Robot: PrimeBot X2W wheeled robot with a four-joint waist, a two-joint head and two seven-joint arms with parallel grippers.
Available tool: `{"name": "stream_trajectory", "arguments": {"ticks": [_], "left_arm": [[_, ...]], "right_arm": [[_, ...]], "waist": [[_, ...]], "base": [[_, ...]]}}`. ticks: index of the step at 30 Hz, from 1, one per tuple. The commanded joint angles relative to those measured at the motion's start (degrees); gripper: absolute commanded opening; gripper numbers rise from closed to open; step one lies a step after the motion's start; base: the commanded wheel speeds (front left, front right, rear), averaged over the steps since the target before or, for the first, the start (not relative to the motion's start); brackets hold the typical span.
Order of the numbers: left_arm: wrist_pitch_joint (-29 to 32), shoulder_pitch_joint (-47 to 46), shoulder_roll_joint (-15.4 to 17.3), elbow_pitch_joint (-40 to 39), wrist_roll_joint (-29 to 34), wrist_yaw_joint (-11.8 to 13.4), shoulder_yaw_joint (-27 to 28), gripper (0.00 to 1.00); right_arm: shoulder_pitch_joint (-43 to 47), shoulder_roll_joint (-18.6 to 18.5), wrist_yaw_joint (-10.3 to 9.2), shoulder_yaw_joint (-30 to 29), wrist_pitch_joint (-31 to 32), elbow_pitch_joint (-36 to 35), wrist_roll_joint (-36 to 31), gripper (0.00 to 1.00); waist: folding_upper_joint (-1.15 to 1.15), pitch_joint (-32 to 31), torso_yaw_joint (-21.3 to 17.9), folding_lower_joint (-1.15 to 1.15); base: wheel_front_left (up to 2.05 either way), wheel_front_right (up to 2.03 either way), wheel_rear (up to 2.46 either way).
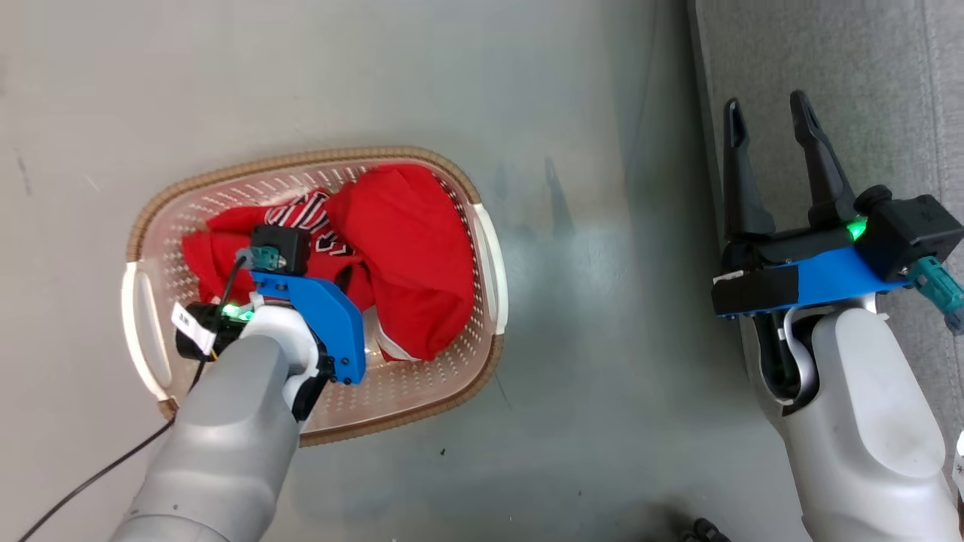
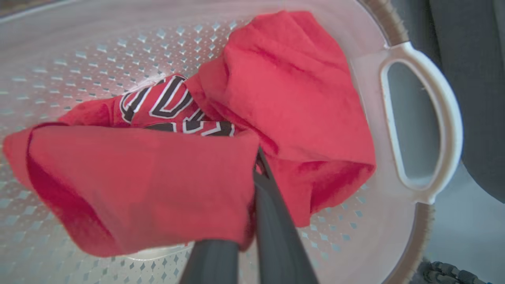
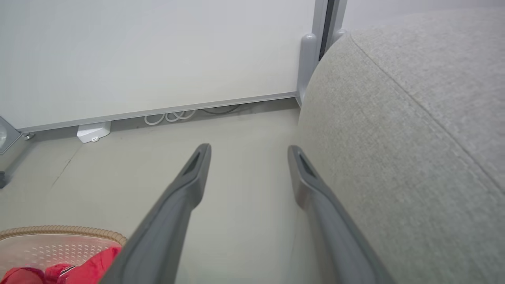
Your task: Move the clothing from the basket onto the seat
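Note:
The cream basket (image 1: 301,159) with a brown rim stands on the floor and holds the red clothing (image 1: 407,248), one piece with black-and-white lettering (image 2: 165,102). My left arm reaches down into the basket. In the left wrist view my left gripper (image 2: 257,157) is shut on a fold of the red clothing (image 2: 118,181), which drapes over one finger. My right gripper (image 1: 768,105) hangs open and holds nothing, beside the edge of the grey seat (image 1: 866,60). The right wrist view shows that gripper (image 3: 248,150) over bare floor, the seat (image 3: 414,138) at right and the basket (image 3: 59,229) at lower left.
The basket's white side handle (image 2: 446,118) faces the seat, with a strip of bare floor (image 1: 602,301) between them. A wall with a baseboard, coiled white cables (image 3: 173,116), a small white box (image 3: 92,132) and a metal post (image 3: 307,67) lies ahead of the right gripper.

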Motion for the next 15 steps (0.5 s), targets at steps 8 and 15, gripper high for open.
{"name": "stream_trajectory", "arguments": {"ticks": [8,15], "left_arm": [[-3.13,4.31,0.12,-5.6,-4.85,-0.3,-5.1,0.0],[-6.71,6.12,0.09,-8.5,-7.66,-0.32,-9.11,0.0]], "right_arm": [[2.9,-0.85,-0.04,0.07,-0.31,1.36,-0.45,1.0],[5.57,-1.03,-0.04,-0.26,-0.32,2.57,-0.74,1.0]], "waist": [[0.0,-7.94,2.43,0.01],[0.0,-14.02,3.92,0.01]], "base": [[0.0,0.0,0.0],[0.0,0.0,0.0]]}}
